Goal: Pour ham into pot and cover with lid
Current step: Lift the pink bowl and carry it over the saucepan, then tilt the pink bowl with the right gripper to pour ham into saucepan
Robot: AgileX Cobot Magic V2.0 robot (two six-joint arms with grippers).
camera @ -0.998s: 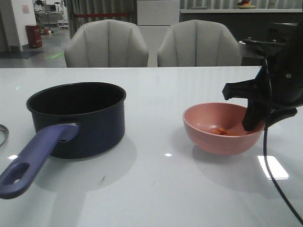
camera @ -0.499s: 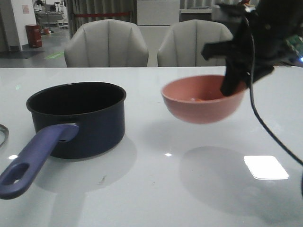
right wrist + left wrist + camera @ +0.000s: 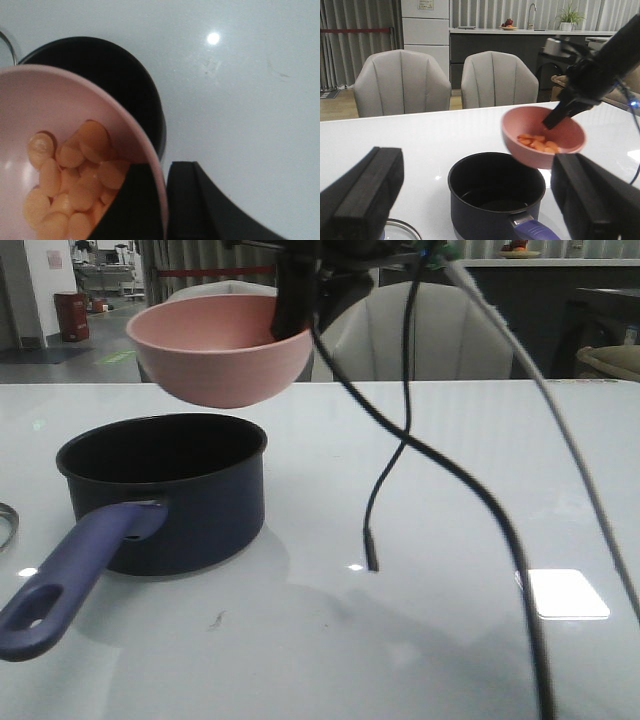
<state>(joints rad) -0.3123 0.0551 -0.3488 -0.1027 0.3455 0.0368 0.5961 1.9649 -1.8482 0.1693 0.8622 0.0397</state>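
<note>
1. Your right gripper (image 3: 290, 315) is pinching the rim of the pink bowl (image 3: 220, 348). One finger is inside the bowl and one is outside, as you can see in the right wrist view (image 3: 165, 200).
2. The bowl hangs in the air above the pot (image 3: 165, 490), near the pot's back edge. It does not touch the pot.
3. The ham (image 3: 70, 182) is in the bowl. The orange slices lie in a heap at the bottom. In the left wrist view you can see them too (image 3: 537, 143).
4. The pot sits on the white table (image 3: 420, 640). It looks dark inside, and you can see no ham in it. Its purple-blue handle (image 3: 75, 575) points toward you and to the left.
5. Your left gripper (image 3: 475, 200) is wide open and holds nothing. Its two black fingers (image 3: 362, 192) show on either side of the pot in the left wrist view.
6. A bit of the lid's (image 3: 400, 231) metal rim lies on the table, left of the pot. You can only see its edge (image 3: 8, 525).
7. Two grey chairs (image 3: 225, 330) stand behind the table.
8. Black cables (image 3: 400, 440) hang down from the right arm over the table.
</note>
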